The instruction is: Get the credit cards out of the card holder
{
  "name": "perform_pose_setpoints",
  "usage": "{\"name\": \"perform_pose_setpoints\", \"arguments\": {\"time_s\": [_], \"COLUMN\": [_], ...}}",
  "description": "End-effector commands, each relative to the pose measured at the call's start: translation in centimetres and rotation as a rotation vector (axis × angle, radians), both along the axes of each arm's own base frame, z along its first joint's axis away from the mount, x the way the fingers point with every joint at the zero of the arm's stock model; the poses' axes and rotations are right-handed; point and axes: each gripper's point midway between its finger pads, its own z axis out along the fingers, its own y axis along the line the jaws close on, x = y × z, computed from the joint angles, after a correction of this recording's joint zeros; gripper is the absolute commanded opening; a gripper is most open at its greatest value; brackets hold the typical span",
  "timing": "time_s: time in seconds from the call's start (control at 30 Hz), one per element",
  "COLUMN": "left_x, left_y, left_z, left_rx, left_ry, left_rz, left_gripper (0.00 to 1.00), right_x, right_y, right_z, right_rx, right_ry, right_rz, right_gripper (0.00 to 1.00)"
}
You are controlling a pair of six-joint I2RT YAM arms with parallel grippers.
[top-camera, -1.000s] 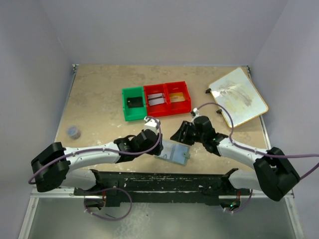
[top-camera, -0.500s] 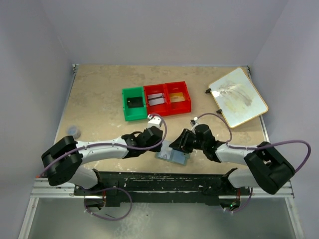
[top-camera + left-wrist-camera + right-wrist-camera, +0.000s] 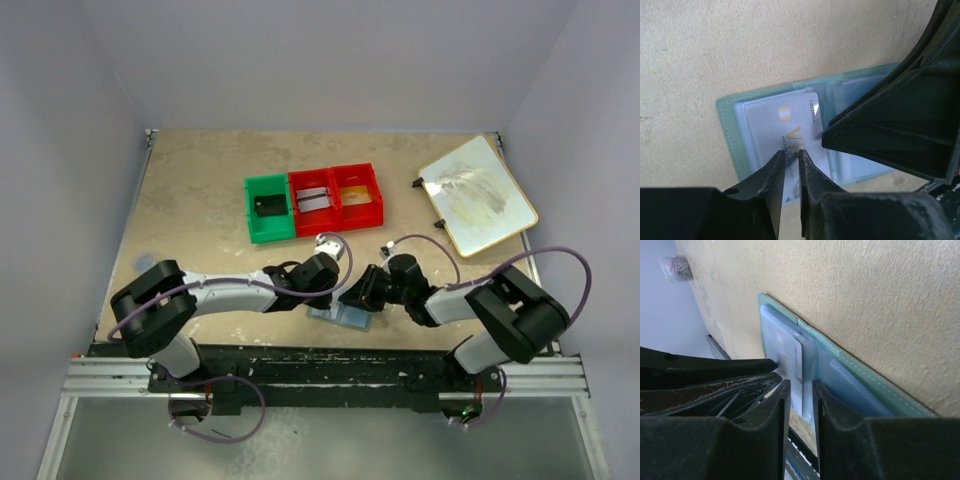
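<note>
- Grey-green card holder [image 3: 727, 135] lies open & flat on the tan table [image 3: 200, 190], low centre of top view, near the front edge, btwn the two arms.
- Pale card [image 3: 790, 125] w/ gold lettering sits over the holder's left half in left wrist view.
- Left claw [image 3: 790, 156]: tips at the card's lower end, jaws nearly together w/ only a thin slit. Card shows in the slit. Can't tell if it's pinched or just straddled.
- Right claw [image 3: 801, 385]: reaches in from the right of top view, tips over the holder's middle. Jaws have a narrow gap, card & clear pocket show in it. Grip or not, can't tell.
- Both claws crowd over the holder, tips just beside each other.
- Upper centre of top view: green bin [image 3: 270, 234] w/ a dark item, touching red bins [image 3: 338, 224]. Left red one holds greyish flat pieces.
- Cream board [image 3: 478, 193] upper right, well apart.
</note>
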Motion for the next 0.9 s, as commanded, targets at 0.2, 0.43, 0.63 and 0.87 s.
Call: {"name": "perform_pose_setpoints", "arguments": {"time_s": [0.2,0.43,0.63,0.87], "left_x": [-0.1,1.4,1.6,1.0], "left_y": [1.4,3.0,2.5,2.5], "left_z": [-0.5,2.5,3.1,0.5], "left_rx": [0.056,0.039,-0.014,0.04], "left_ry": [-0.015,-0.114,-0.13,-0.072], "left_rz": [0.03,0.125,0.115,0.097], "left_gripper": [0.08,0.11,0.12,0.12], "right_x": [-0.7,0.1,0.3,-0.2], "right_y": [1.2,1.1,1.3,2.0], "right_z": [0.1,1.4,2.1,1.3], "right_rx": [0.139,0.125,0.106,0.125], "right_ry": [0.004,-0.045,-0.059,-0.03], "right_rz": [0.01,-0.006,0.014,0.049], "right_gripper": [0.23,0.24,0.25,0.27]}}
